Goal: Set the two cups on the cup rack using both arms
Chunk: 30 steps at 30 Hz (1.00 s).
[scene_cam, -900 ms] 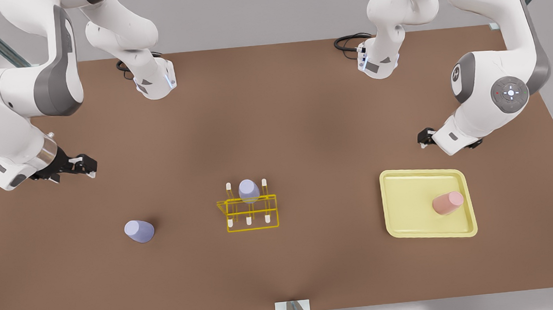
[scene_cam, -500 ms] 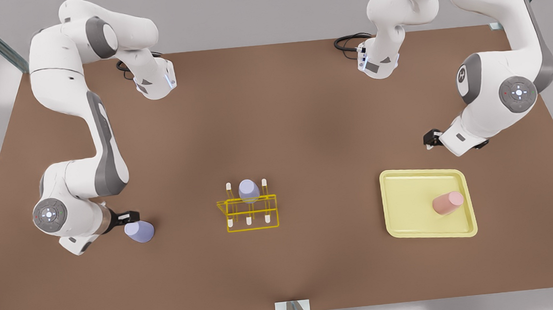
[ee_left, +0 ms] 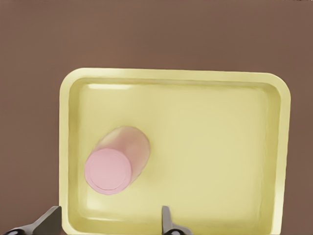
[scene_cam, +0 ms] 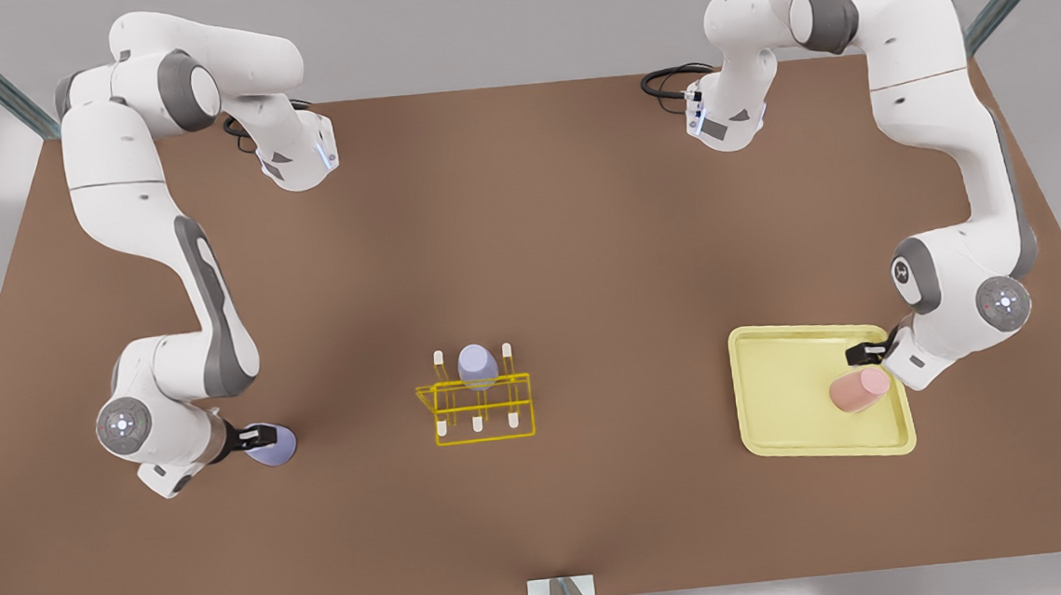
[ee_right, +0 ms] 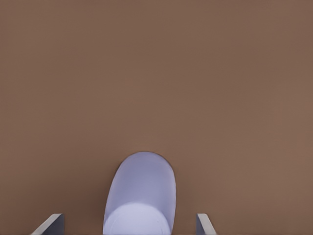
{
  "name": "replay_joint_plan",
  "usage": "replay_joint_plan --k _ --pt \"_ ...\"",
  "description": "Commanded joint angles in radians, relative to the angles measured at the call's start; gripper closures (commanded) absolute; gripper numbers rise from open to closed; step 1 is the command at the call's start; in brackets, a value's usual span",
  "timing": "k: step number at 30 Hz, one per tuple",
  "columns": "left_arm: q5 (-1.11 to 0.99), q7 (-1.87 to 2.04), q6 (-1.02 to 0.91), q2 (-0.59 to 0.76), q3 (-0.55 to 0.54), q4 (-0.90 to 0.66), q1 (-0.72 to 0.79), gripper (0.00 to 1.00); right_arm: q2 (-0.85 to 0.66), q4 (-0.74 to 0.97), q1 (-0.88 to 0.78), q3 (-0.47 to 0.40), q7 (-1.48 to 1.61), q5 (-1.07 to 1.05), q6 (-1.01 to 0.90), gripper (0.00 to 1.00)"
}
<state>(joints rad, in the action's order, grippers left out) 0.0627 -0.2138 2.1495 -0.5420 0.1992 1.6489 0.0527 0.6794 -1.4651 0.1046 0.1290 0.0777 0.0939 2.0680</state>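
Note:
A lavender cup [scene_cam: 276, 445] lies on the brown table at the front view's left. My right gripper [scene_cam: 258, 437] is open around it, and the cup [ee_right: 141, 196] sits between the spread fingers [ee_right: 53, 223] without touching them. A pale pink cup [scene_cam: 859, 389] stands on the pale-yellow tray [scene_cam: 780, 392] at the front view's right. My left gripper [scene_cam: 870, 352] hangs open just beside and above it; the wrist view shows the pink cup [ee_left: 113, 166] ahead of the gripper [ee_left: 108, 223]. The yellow wire cup rack [scene_cam: 482, 409] stands mid-table with another lavender cup [scene_cam: 477, 365] on a peg.
Both arm bases [scene_cam: 297, 160] sit at the table's far edge, with black cables beside them. A small grey bracket [scene_cam: 561, 594] sticks up at the near edge. Bare table surface lies between the rack and each cup.
Both arms have swung down toward the table: the right gripper reached the lavender cup and now straddles it, and the left gripper dropped from behind the tray to the pink cup.

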Motion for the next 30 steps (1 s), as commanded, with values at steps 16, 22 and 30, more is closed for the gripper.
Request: replay_joint_plan --k 16,22,30 --pt "0.083 -0.124 0.217 -0.107 -0.014 -0.004 -0.024 0.0 0.026 -0.143 0.023 -0.002 0.004 0.001 0.256 0.0" --pt "0.08 -0.124 0.217 -0.119 -0.02 -0.004 -0.031 0.0 0.025 -0.162 0.021 -0.002 0.002 -0.002 0.271 0.0" --pt "0.08 -0.124 0.213 -0.131 -0.02 0.003 -0.036 0.0 -0.011 -0.245 0.021 -0.002 0.004 0.0 0.311 0.0"
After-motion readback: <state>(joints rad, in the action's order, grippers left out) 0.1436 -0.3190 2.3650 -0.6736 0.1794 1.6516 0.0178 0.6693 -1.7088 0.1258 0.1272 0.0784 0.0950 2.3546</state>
